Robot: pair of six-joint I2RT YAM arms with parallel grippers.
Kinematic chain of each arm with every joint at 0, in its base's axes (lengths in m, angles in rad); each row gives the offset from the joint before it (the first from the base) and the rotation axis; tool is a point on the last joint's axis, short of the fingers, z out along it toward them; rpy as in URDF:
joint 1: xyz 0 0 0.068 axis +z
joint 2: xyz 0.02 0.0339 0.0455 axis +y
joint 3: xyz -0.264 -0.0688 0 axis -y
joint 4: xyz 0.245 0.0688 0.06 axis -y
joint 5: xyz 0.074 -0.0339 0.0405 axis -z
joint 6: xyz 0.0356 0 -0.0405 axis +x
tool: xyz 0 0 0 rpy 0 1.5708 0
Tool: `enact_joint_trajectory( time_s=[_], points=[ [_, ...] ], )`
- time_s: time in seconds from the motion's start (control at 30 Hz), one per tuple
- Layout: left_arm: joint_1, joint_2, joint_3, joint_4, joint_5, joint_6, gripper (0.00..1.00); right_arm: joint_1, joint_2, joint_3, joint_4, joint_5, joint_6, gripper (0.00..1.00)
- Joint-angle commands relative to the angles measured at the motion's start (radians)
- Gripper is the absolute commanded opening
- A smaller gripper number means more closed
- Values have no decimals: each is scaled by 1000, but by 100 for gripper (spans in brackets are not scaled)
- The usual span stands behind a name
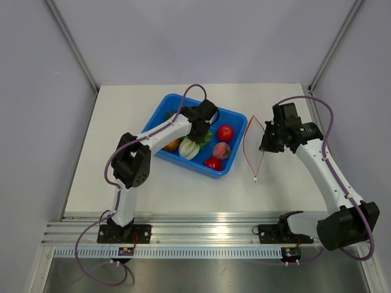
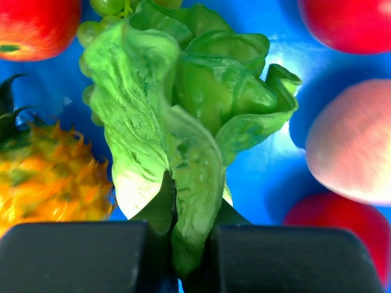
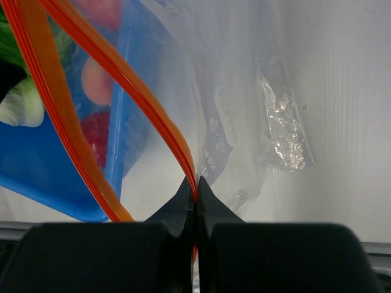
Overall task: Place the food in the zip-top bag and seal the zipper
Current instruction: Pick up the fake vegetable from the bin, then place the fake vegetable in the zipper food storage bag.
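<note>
The food lies in a blue tub (image 1: 201, 171): a green cabbage (image 1: 189, 148), an orange-yellow pineapple (image 1: 172, 145), a pink peach (image 1: 221, 151) and round red fruits (image 1: 225, 132). My left gripper (image 2: 192, 229) reaches down into the tub and is shut on a leaf of the cabbage (image 2: 183, 110), with the pineapple (image 2: 49, 177) to its left and the peach (image 2: 354, 146) to its right. Right of the tub, my right gripper (image 3: 195, 189) is shut on the orange-red zipper (image 3: 122, 79) of the clear zip-top bag (image 3: 244, 91). The mouth gapes open as a loop (image 1: 245, 149).
The tub (image 3: 36, 165) stands close beside the bag's mouth. Grey walls enclose the white table on three sides, and an aluminium rail (image 1: 208, 235) runs along the near edge with both arm bases on it.
</note>
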Motion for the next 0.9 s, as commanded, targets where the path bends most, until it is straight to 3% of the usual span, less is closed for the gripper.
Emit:
enact_joint_trajectory(
  time_s=[0.0,0.17,0.4,0.63,0.87],
  points=[
    [15,-189,62,39,67,-26,0,-1,17,-4,61,-50,23,0],
    [55,-379,46,111,165,-90,0,13,41,9,102,-70,44,0],
    [63,-522,-18,297,337,-194,0,30,95,42,136,-119,61,0],
    [49,-579,-231,757,533,-464,0,36,116,59,178,-172,92,0],
    [-46,-576,-397,1090,469,-521,0,36,90,58,187,-203,112,0]
  ],
)
